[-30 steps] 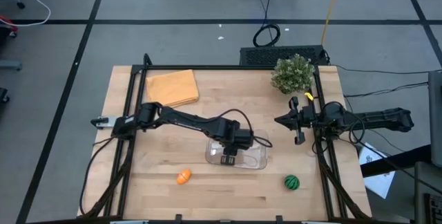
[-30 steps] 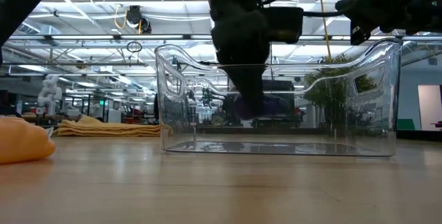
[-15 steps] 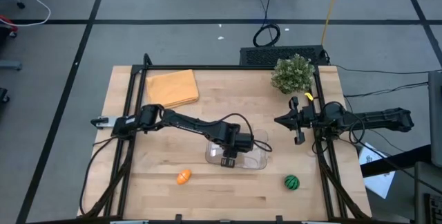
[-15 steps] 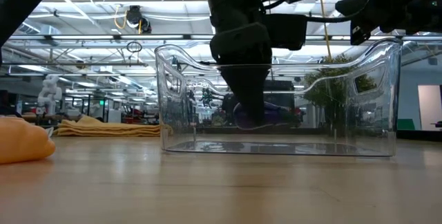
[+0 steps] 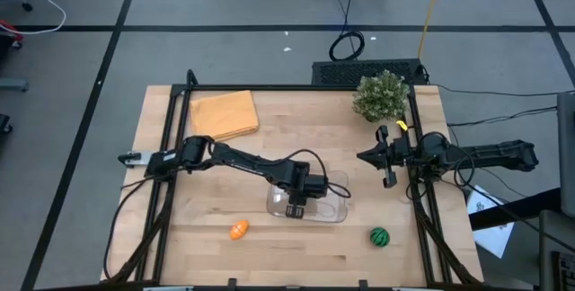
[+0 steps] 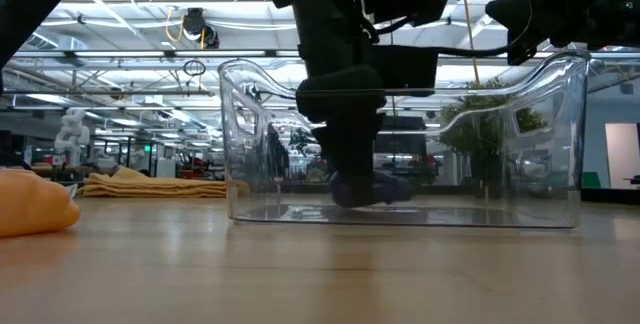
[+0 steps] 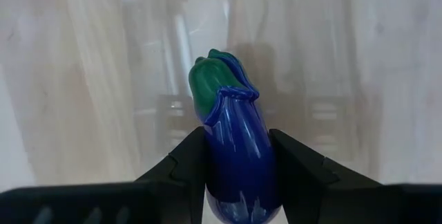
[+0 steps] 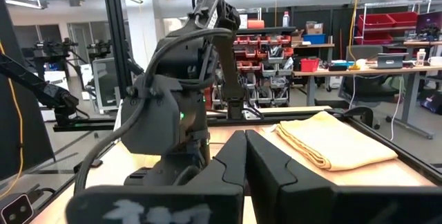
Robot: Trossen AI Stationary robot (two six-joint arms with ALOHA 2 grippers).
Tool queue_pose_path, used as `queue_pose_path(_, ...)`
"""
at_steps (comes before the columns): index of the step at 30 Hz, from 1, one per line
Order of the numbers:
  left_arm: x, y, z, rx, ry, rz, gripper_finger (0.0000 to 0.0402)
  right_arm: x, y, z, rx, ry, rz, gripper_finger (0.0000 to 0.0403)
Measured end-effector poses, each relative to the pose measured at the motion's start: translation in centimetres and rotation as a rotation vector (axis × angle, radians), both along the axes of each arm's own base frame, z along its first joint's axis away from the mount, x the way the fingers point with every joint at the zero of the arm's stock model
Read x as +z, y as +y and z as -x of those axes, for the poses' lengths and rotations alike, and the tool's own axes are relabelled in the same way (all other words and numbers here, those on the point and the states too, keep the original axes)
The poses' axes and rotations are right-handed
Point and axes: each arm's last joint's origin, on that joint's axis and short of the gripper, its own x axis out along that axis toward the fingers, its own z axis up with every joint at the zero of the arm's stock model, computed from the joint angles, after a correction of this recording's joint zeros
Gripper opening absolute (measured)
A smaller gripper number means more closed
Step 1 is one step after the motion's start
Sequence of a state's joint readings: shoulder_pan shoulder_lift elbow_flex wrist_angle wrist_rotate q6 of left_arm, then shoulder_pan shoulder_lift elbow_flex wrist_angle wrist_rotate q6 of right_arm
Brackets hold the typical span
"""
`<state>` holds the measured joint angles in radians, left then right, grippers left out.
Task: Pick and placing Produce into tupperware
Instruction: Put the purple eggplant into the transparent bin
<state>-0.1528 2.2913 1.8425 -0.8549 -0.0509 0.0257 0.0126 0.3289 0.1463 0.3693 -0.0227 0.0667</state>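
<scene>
My left gripper (image 5: 295,207) reaches down into the clear tupperware (image 5: 340,212), shut on the purple produce piece (image 7: 235,148), which has a green cap (image 7: 215,86). In the low view the piece (image 6: 380,190) sits low between the container's walls (image 6: 240,144), just above its floor. The orange piece (image 5: 237,229) lies on the table near the front edge, left of the tupperware. The green striped round piece (image 5: 379,236) lies to the tupperware's right. My right gripper (image 5: 362,156) hangs shut over the table's right side, holding nothing. My left gripper pinches the purple piece's body (image 7: 238,175), behind the green cap, between its two fingers (image 7: 188,163). The fingers come steeply from above and lie across the piece. The capped end sticks out past them. Whether the piece touches the tupperware floor I cannot tell.
A folded orange-yellow cloth (image 5: 224,113) lies at the table's far left. A bushy green plant (image 5: 380,95) stands at the far right corner. Black frame rails (image 5: 167,147) run along the table's left and right edges.
My left gripper has sunk deeper into the tupperware, still shut on the purple piece. The piece has come down from the height of mid wall to just above the floor.
</scene>
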Motion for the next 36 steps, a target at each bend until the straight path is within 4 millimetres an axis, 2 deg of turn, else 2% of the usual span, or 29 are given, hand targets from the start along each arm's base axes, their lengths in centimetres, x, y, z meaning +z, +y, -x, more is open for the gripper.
queue_pose_path(36, 0.03, -0.04, -0.13, -0.047, -0.011, 0.009, 0.0131, 0.0, 0.0, 0.0, 0.0, 0.0, 0.0, 0.0)
